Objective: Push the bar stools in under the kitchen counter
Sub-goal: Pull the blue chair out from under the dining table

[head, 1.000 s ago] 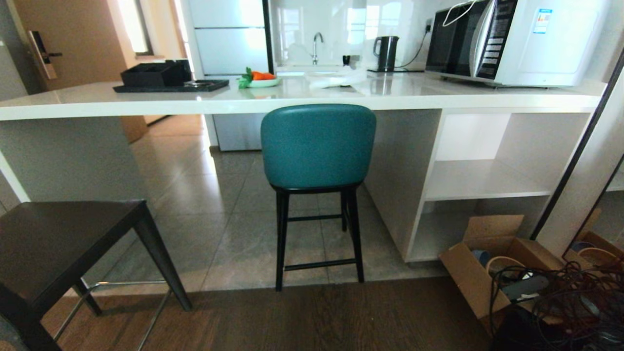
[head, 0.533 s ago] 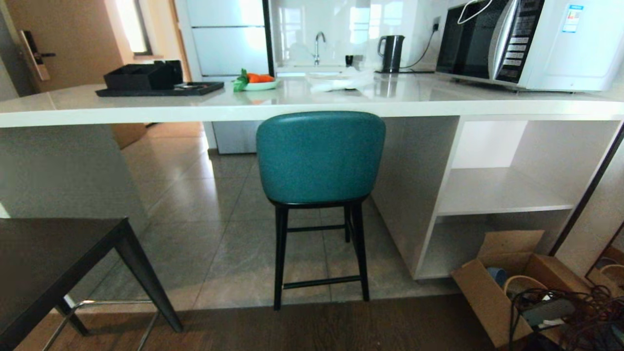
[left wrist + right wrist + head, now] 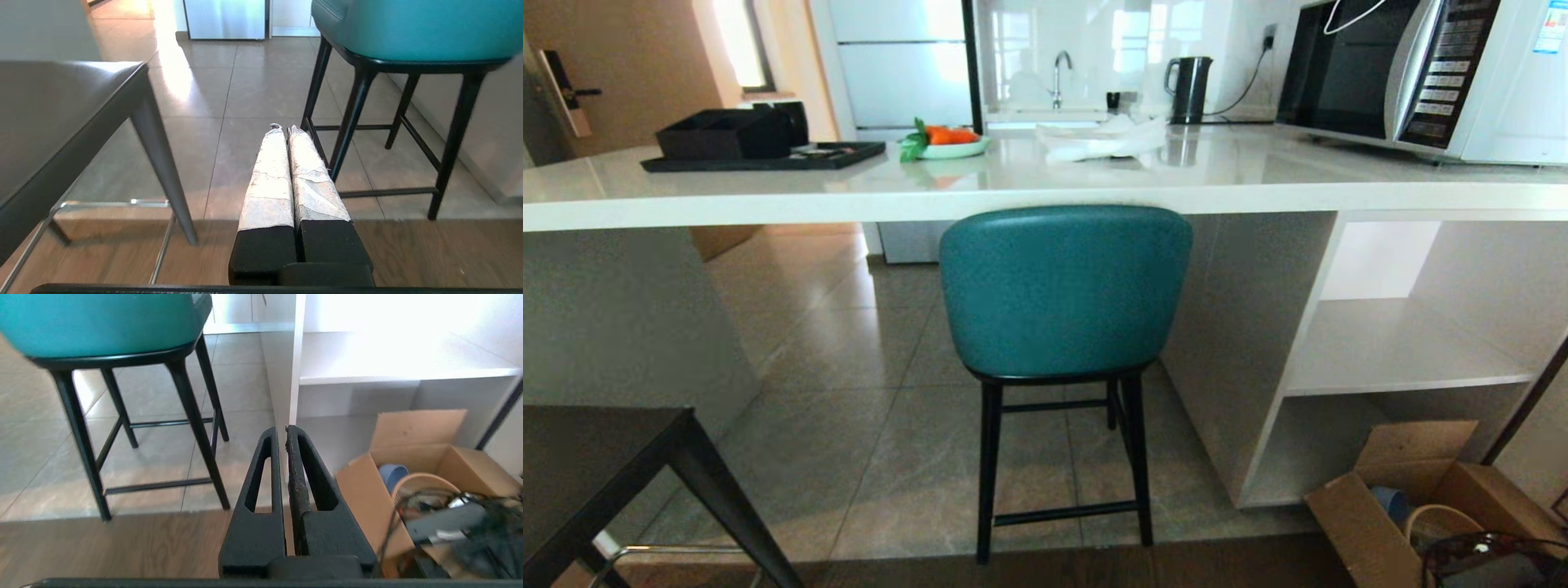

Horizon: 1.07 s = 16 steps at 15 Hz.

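Cardboard box point(image 3: 1380, 510) down at 4 o'clock sits open on the floor with a blue cup point(image 3: 392, 476), a tan ring-shaped thing and tangled cables in it, half cut off by the edge. The teal stool point(image 3: 1063, 294) is dead centre, its back just under the counter point(image 3: 931, 196) edge. The dark stool point(image 3: 596, 465) at 8 o'clock is mostly cropped. Left gripper point(image 3: 282, 130) and right gripper point(image 3: 282, 430) both hang low with fingers pressed together, holding nothing.
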### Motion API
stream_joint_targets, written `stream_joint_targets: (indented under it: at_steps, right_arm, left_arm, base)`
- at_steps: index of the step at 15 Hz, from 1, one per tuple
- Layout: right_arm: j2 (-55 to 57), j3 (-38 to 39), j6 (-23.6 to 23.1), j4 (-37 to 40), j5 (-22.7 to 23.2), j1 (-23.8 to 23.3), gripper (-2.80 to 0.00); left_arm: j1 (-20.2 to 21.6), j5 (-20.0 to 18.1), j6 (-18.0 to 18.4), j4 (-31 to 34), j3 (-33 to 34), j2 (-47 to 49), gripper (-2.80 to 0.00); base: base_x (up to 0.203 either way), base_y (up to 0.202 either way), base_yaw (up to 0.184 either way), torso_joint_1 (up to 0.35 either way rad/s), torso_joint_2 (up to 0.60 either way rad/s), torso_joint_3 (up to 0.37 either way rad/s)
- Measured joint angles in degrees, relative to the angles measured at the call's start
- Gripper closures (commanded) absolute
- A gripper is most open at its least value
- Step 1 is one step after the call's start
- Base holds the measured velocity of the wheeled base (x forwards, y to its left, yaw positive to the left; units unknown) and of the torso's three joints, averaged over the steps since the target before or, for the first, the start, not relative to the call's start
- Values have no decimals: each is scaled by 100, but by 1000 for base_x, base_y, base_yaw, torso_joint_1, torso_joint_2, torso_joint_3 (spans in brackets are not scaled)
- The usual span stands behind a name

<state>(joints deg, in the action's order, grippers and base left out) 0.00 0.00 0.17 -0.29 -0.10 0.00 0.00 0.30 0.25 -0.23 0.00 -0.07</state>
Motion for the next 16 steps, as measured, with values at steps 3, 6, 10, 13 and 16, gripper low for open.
stream_joint_targets:
  at_steps: [3, 6, 10, 13, 16]
  right_arm:
    - [0, 0, 1, 0, 3, 0, 0]
    - [0, 0, 0, -1, 1, 0, 0]
    - [0, 0, 1, -1, 1, 0, 0]
    - [0, 0, 1, -3, 3, 0, 0]
    - [0, 0, 1, -4, 1, 0, 0]
  left_arm:
    - [0, 2, 0, 1, 0, 0, 0]
    - [0, 0, 1, -1, 0, 0, 0]
    - [0, 0, 1, 1, 0, 0, 0]
    - [0, 2, -1, 1, 0, 0, 0]
    - [0, 0, -1, -1, 0, 0, 0]
  base:
    - [195, 0, 0, 2, 2, 3]
    - [192, 0, 2, 5, 1, 3]
    - [195, 0, 1, 2, 3, 2]
    - [152, 0, 2, 4, 3, 1]
    - [0, 0, 0, 0, 0, 0]
